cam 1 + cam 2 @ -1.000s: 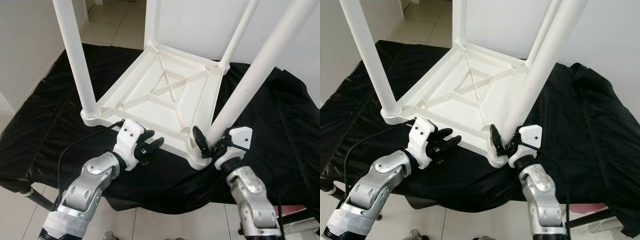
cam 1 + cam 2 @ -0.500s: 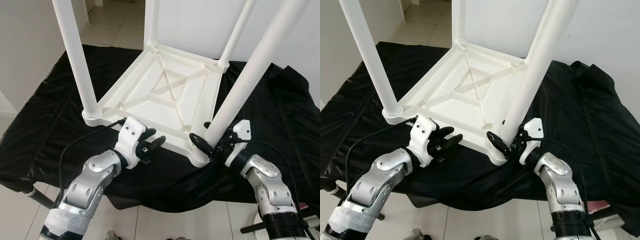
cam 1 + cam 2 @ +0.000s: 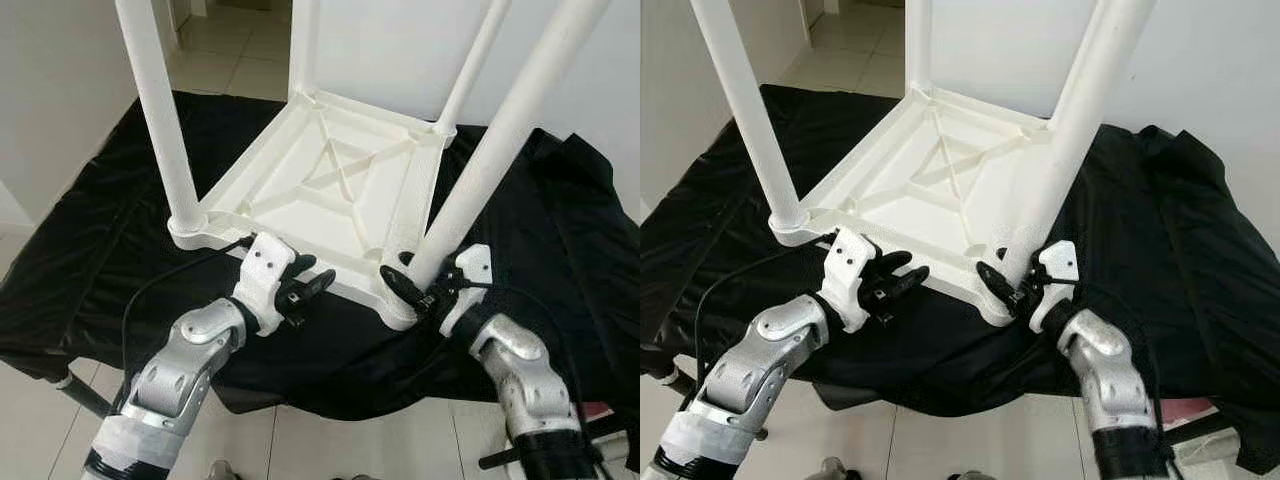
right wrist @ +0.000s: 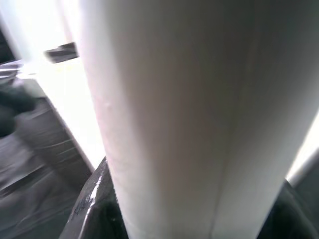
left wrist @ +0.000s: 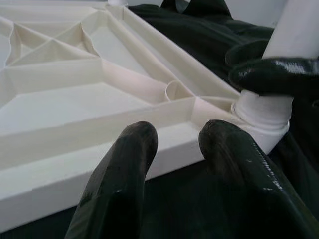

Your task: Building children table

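Note:
A white plastic children's table (image 3: pixel 330 190) lies upside down on a black cloth, its legs pointing up. My right gripper (image 3: pixel 415 290) is shut around the base of the near right leg (image 3: pixel 490 150), just above its corner socket. That leg (image 4: pixel 189 114) is very close in the right wrist view. My left gripper (image 3: pixel 305 290) is open beside the tabletop's near edge, with nothing between its fingers (image 5: pixel 124 174). In the left wrist view the near edge (image 5: pixel 75 164) lies just beyond them, and the leg socket (image 5: pixel 261 112) is off to one side.
The near left leg (image 3: pixel 160 110) and two far legs (image 3: pixel 305 45) stand upright from their corners. The black cloth (image 3: pixel 100 250) covers a low platform and hangs over its front edge. White floor tiles (image 3: pixel 330 450) lie below. A black cable (image 3: pixel 160 285) runs along my left arm.
My right wrist has turned around the base of the leg while keeping hold, and its forearm has swung outward. The left gripper has barely moved.

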Motion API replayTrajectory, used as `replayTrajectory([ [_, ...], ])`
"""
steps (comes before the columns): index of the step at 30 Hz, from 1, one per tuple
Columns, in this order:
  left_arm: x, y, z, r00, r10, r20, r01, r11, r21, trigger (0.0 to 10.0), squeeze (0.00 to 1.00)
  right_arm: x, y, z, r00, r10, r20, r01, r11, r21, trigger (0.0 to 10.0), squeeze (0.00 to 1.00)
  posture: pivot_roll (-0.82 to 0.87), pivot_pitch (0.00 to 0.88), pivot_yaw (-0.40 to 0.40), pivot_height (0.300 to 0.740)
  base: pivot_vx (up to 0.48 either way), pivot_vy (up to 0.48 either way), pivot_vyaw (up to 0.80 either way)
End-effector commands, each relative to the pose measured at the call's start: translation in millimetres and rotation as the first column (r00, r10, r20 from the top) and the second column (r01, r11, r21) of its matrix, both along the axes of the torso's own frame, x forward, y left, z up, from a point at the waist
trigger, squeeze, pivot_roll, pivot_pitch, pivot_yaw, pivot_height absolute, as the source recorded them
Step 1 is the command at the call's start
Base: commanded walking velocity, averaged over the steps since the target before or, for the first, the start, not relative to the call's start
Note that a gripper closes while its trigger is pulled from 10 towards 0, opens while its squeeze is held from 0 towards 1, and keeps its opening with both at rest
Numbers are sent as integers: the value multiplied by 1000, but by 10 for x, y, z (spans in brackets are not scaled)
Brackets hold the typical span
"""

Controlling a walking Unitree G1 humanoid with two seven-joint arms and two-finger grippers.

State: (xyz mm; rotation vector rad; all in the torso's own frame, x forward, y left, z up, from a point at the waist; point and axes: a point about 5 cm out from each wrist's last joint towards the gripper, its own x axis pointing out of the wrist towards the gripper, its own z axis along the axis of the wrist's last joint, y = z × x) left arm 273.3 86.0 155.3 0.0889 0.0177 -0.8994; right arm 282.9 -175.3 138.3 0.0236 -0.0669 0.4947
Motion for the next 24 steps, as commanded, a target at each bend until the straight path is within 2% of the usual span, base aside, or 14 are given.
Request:
replayTrajectory([
  [1,-43,-31,-6,999,-35,3,35,999,16,10000,0,-22,-119,-79,995,-78,-54,78,997,-16,0,0,13,82,-90,740,0,0,0],
  [4,-161,-29,-90,996,-75,-37,77,996,41,10000,0,-216,-64,-149,972,-227,-58,227,974,8,0,0,17,93,-88,740,0,0,0],
  [7,-182,-28,-108,996,-81,-46,83,996,45,10000,0,-251,-57,-160,964,-261,-59,262,965,12,0,0,17,93,-88,740,0,0,0],
  [8,-209,-24,-137,994,-87,-61,91,995,51,10000,0,-268,-62,-182,939,-339,-54,340,940,3,0,0,18,94,-87,740,0,0,0],
  [10,-209,-24,-137,994,-87,-61,91,995,51,10000,0,-268,-62,-182,939,-339,-54,340,940,3,0,0,18,94,-87,740,0,0,0],
  [12,-309,17,-224,986,-121,-114,130,989,71,10000,0,-289,-21,-221,878,-475,-56,477,879,17,0,0,25,93,-79,740,0,0,0],
  [13,-309,17,-224,986,-121,-114,130,989,71,10000,0,-289,-21,-221,878,-475,-56,477,879,17,0,0,25,93,-79,740,0,0,0],
  [15,-382,101,-281,983,-133,-124,147,983,111,10000,0,-306,25,-242,827,-560,-54,560,828,-10,549,0,26,93,-70,740,0,0,0],
  [16,-382,101,-281,983,-133,-124,147,983,111,10000,0,-306,25,-242,827,-560,-54,560,828,-10,549,0,26,93,-70,740,0,0,0],
  [17,-393,172,-303,984,-130,-125,147,979,141,10000,0,-301,43,-257,815,-577,-55,577,816,-21,8863,0,32,91,-66,740,0,0,0],
  [19,-393,172,-303,984,-130,-125,147,979,141,10000,0,-301,43,-257,815,-577,-55,577,816,-21,8863,0,32,91,-66,740,0,0,0],
  [20,-404,234,-313,983,-136,-121,156,973,172,10000,0,-297,55,-263,810,-584,-58,584,812,-27,10000,0,32,91,-66,740,0,0,0],
  [22,-412,396,-300,979,-153,-134,180,959,218,10000,0,-256,76,-233,814,-579,-44,579,815,-21,10000,0,40,89,-57,740,0,0,0],
  [24,-399,451,-282,978,-152,-140,180,958,221,10000,0,-234,76,-211,819,-573,-35,573,819,-11,10000,0,43,88,-56,740,0,0,0],
])
